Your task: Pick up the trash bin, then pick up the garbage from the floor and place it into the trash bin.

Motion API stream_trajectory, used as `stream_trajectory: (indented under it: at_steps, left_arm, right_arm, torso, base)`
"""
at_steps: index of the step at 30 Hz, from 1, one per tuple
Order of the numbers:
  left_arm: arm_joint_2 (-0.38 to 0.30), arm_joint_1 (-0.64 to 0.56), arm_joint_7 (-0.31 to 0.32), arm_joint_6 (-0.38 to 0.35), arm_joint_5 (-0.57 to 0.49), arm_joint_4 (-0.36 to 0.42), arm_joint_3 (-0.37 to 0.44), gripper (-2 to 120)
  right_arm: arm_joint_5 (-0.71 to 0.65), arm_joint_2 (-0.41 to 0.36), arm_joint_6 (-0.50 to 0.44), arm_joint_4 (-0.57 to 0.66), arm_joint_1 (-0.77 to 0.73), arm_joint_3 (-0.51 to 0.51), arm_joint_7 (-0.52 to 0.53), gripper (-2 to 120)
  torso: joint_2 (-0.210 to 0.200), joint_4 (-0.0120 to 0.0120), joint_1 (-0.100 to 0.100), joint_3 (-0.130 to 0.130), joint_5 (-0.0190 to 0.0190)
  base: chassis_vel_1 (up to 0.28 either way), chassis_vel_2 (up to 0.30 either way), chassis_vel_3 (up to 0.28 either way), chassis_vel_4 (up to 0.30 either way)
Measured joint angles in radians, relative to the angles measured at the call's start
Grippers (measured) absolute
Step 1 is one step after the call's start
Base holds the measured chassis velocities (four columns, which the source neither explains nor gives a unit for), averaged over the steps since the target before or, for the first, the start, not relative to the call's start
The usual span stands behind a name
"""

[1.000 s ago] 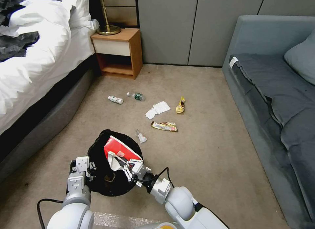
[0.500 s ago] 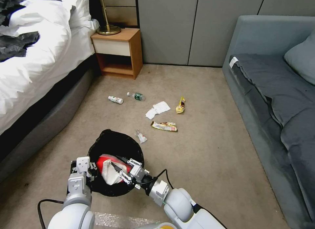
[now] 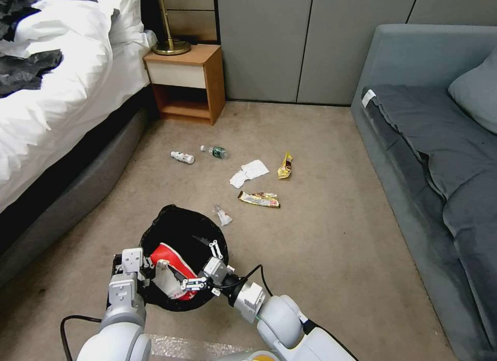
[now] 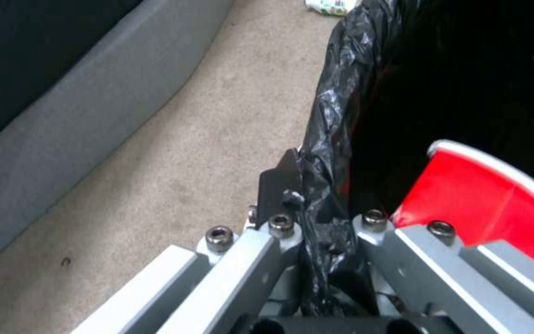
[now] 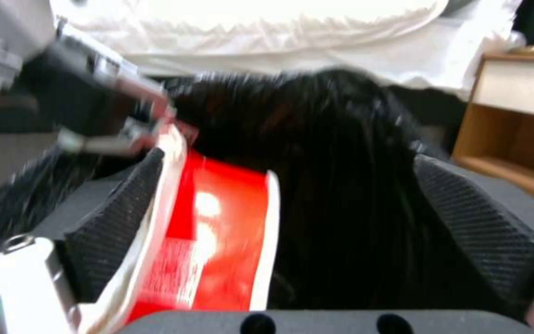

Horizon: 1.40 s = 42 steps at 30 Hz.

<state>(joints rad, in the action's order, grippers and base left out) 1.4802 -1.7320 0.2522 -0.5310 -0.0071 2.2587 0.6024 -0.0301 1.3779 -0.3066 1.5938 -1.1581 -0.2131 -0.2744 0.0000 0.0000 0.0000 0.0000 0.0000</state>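
Head view: the trash bin (image 3: pixel 182 257) hangs over the floor by the bed's edge, rim pinched in the left tool (image 3: pixel 135 270). The right tool (image 3: pixel 203 265), spread wide, has freed the red-white wrapper (image 3: pixel 173 270).

Left wrist view: fingers (image 4: pixel 276 185) clamp the black liner (image 4: pixel 332 139); if it slips, the bin may drop.

Right wrist view: the pads (image 5: pixel 118 218) stand apart, and the wrapper leaning on one could catch.

Bed (image 3: pixel 57 91), nightstand (image 3: pixel 186 81), perhaps sofa (image 3: pixel 429 143)

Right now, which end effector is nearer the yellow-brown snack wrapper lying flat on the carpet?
Right. The right end effector is open over the bin, on the side nearer the wrapper; the left end effector grips the bin's left rim.
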Motion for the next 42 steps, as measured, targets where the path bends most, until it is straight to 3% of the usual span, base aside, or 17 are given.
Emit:
stream_trajectory:
  at_steps: [13, 19, 22, 32, 42]
  left_arm:
    - [-0.002, -0.003, -0.001, 0.002, 0.001, 0.004, -0.002, 1]
    - [-0.001, -0.003, -0.002, 0.003, 0.005, 0.007, -0.006, 1]
    - [-0.001, -0.001, -0.002, 0.003, 0.005, 0.007, -0.006, 1]
    - [-0.010, 0.011, -0.003, 0.003, 0.004, -0.010, 0.001, 1]
    - [-0.028, 0.029, -0.004, 0.003, -0.016, -0.021, 0.027, 1]
  right_arm:
    - [-0.020, -0.014, 0.096, 0.057, -0.002, 0.014, 0.030, 100]
    - [-0.102, -0.036, 0.284, 0.129, -0.012, 0.007, 0.107, 100]
    - [-0.124, -0.043, 0.313, 0.147, -0.012, 0.008, 0.121, 100]
    - [-0.122, -0.047, 0.287, 0.249, -0.053, 0.088, 0.153, 100]
    - [-0.077, -0.023, 0.224, 0.364, -0.162, 0.284, 0.228, 100]
  torso:
    - [0.000, 0.0000, 0.000, 0.000, 0.0002]
    - [0.000, 0.0000, 0.000, 0.000, 0.0000]
    - [0.000, -0.0001, 0.000, 0.000, 0.0000]
    - [0.000, 0.0000, 0.000, 0.000, 0.0000]
    - [0.000, -0.0001, 0.000, 0.000, 0.0001]
  base:
    - [0.000, 0.000, 0.000, 0.000]
    - [0.000, 0.000, 0.000, 0.000]
    - [0.000, 0.000, 0.000, 0.000]
    - [0.000, 0.000, 0.000, 0.000]
    - [0.000, 0.000, 0.000, 0.000]
